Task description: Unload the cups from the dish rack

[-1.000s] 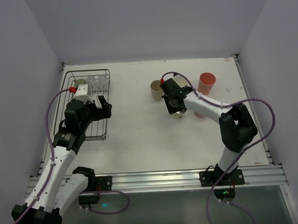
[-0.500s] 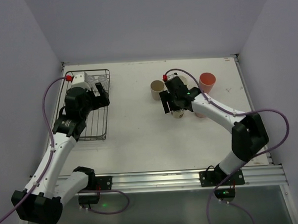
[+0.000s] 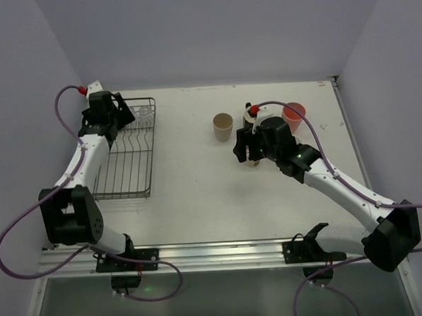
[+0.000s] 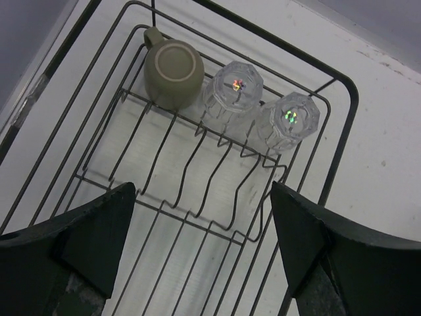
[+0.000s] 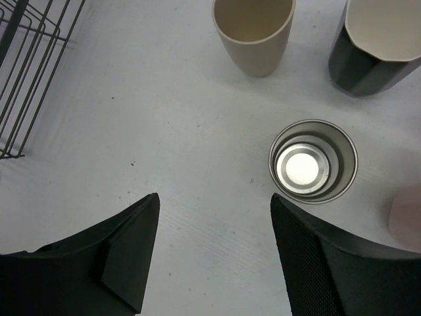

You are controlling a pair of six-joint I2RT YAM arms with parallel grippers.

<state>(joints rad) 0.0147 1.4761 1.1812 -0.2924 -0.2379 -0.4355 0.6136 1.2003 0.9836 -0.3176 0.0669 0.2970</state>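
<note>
Top external: left gripper [image 4: 202, 197] over dish rack [image 3: 151, 150], right gripper [image 5: 216, 201] over cups [image 5: 253, 33], both spread.

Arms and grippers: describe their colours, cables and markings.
Both arms have white links with black joints: left arm, right arm. A purple cable with a red plug runs along each. The left gripper and right gripper have broad, matte black fingers. No markings show.

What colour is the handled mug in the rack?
The mug is olive-grey; the left wrist view shows it best.
</note>
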